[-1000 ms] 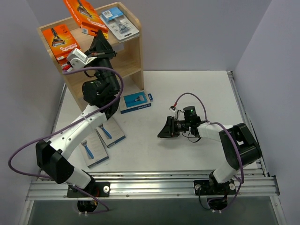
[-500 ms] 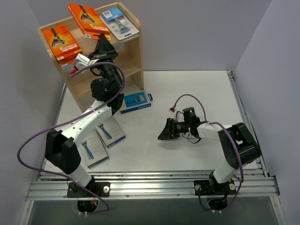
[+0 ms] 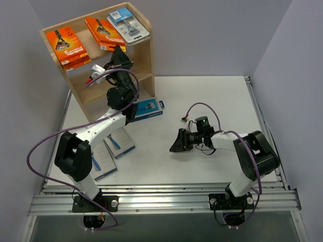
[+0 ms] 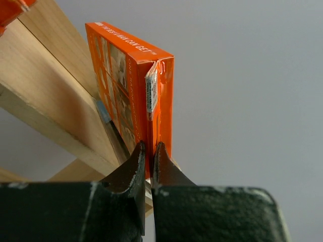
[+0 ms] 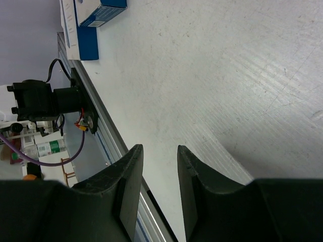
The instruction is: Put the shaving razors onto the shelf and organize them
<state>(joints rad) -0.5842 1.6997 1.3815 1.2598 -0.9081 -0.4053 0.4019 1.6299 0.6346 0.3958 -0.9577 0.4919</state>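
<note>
atop shelf (image 3: 145, 53), orange razor box (image 3: 101, 29) pinched between left jaws; right jaws ajar

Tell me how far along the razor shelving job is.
Done: one orange box and the clear pack lie on the shelf top. In hand: the left gripper pinches a second orange box at the shelf top. Left: three blue boxes sit on the table, one by the shelf, two nearer the left arm's base. The right gripper hovers open and empty.
</note>
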